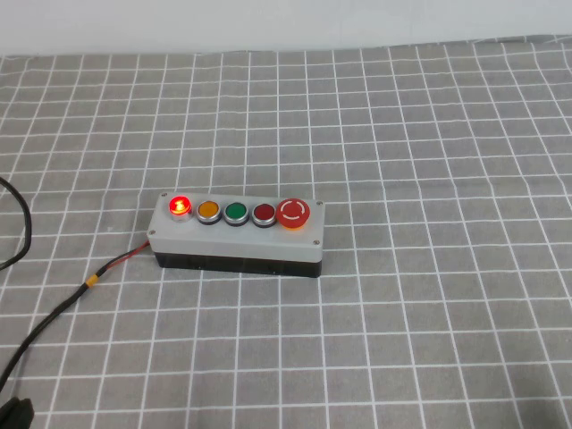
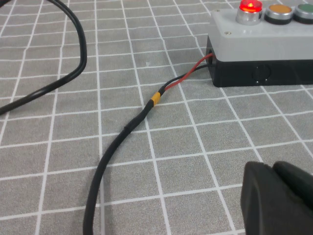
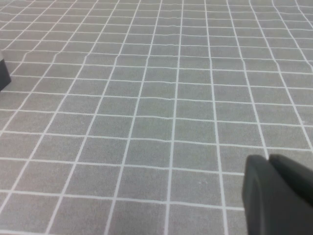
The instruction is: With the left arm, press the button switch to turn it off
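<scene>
Left hand [image 2: 279, 198]: only a black corner shows in the left wrist view, cut by the frame edge; open or closed unreadable. Right hand [image 3: 279, 193]: same in the right wrist view. Grey box [image 2: 259, 34] is cropped in the left wrist view, only 3 buttons partly visible. Black cable [image 1: 54, 313] runs off the high view's lower left edge.

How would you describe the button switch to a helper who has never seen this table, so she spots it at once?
On the checked cloth sits a grey box with five buttons in a row. The button switch is the whole box. The end one on the robot's left, nearest the cable, alone glows bright red; next to it is an orange button. The left gripper and right gripper are both away from the box.
</scene>
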{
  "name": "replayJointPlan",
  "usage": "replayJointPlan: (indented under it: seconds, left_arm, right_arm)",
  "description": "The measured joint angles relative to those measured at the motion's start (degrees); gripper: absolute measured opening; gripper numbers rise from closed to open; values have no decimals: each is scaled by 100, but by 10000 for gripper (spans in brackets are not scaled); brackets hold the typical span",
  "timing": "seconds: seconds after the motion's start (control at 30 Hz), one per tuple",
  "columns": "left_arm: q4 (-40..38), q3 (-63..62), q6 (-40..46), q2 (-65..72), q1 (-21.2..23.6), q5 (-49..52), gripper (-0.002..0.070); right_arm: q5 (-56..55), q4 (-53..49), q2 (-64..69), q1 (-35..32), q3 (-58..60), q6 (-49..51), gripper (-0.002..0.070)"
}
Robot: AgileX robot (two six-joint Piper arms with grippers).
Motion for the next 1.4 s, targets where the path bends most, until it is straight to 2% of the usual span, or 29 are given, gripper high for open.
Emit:
replayJointPlan:
  seconds: [0.87,1.0,1.13,1.23,1.4]
  left_arm:
    - [-14,0,0,0,0,0,-3]
    - [-358,0,0,0,0,-79,-3]
    - [-1052,0,0,0,0,-584,-3]
    - [-1263,0,-26,0,0,-918,-3]
    - [-1912,0,-591,0,0,-1661,-3]
  right_arm:
    - [0,0,0,0,0,0,-18]
    - [0,0,0,0,0,0,-18]
    - [0,0,0,0,0,0,-18]
    - [0,0,0,0,0,0,-18]
    - [0,0,0,0,0,0,-18]
